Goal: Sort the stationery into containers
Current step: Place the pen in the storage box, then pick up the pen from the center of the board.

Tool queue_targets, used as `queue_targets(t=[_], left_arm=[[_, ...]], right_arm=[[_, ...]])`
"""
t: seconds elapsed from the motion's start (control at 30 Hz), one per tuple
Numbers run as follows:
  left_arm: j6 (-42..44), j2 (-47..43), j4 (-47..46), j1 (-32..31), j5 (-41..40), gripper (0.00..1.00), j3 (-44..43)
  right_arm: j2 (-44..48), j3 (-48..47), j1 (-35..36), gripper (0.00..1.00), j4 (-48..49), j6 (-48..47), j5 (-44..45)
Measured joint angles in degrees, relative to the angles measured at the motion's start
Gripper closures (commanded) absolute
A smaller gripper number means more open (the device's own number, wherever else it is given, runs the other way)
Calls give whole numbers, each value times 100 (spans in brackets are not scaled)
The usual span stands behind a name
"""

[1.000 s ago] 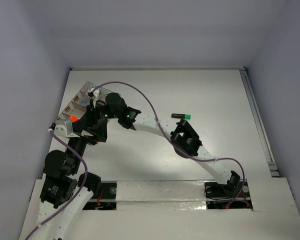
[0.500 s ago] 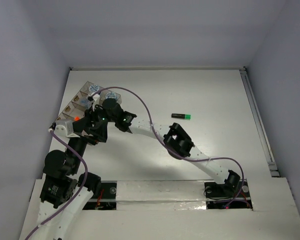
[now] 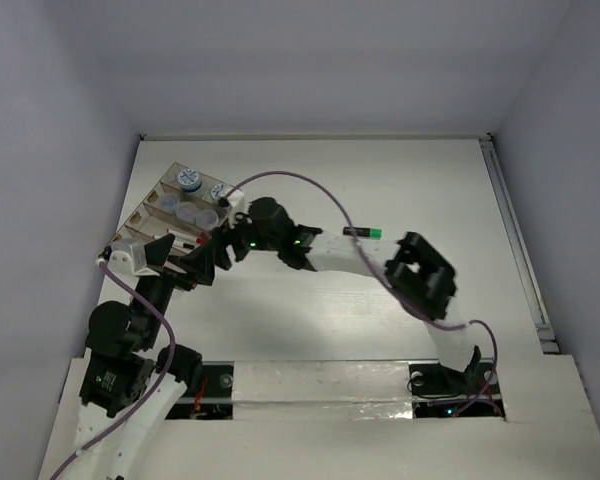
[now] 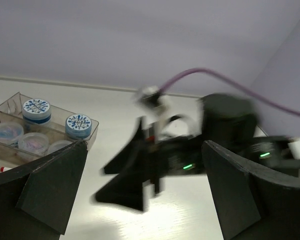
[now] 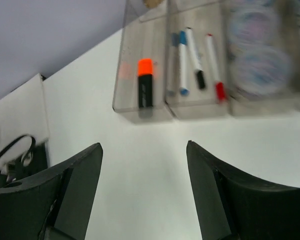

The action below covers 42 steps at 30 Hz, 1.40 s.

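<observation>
The clear organiser tray [image 3: 142,214] stands at the far left of the table. It holds two blue-topped jars [image 3: 189,179], some clear jars [image 3: 188,213], an orange highlighter [image 5: 145,82] and white pens [image 5: 191,52] with blue, black and red caps. A green/black highlighter [image 3: 362,232] lies on the table at centre. My right gripper [image 3: 208,262] is open and empty, just in front of the tray; the right wrist view shows bare table between its jaws [image 5: 144,147]. My left gripper [image 3: 170,262] is open and empty next to it, facing the blurred right gripper [image 4: 125,175].
White walls close the table at the back and left. A rail [image 3: 515,240] runs along the right edge. The right arm's purple cable [image 3: 310,190] arcs above the table. The right arm's elbow [image 3: 420,275] stands right of centre.
My right gripper has drawn back from above the tray toward the near right, uncovering the jars. Its elbow has swung right. The left arm has barely moved.
</observation>
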<state>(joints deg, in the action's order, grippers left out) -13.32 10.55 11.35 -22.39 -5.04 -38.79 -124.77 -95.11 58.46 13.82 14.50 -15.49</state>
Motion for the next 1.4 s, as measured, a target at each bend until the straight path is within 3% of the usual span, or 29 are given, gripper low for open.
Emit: queue_targets(t=[0.13,0.3,0.4,0.57,0.83,1.03,1.27,1.4], left_arm=[[2,-92,2,-44,-9,1,0],[0,-192,-2,-120,-17,1,0],[2,-205,-4,-157,-22,1,0],[4,-205,-4,-195,-20,1,0],[20,-205,-7,-195,-20,1,0],[22,-205,-7,-195,-22,1,0],[22,-205,-7,-195,-22,1,0],[22,-205,-9,-195,-22,1,0]], right_arm=[[1821,1558,-730,26,-516,-116,380],[2785,1919,-2505,18,-1993,-122,1458],[2726,2177,-2968,13,-3027,-173,2221],[1993,2009,-2889,11,-4422,-634,2804],[1228,1327,-2962,11,-5040,-1733,2835],[859,931,-3279,31,-5095,-2129,2149],[852,1080,-3410,90,-4975,-2155,1252],[1023,1368,-3423,96,-4631,-2013,1062]])
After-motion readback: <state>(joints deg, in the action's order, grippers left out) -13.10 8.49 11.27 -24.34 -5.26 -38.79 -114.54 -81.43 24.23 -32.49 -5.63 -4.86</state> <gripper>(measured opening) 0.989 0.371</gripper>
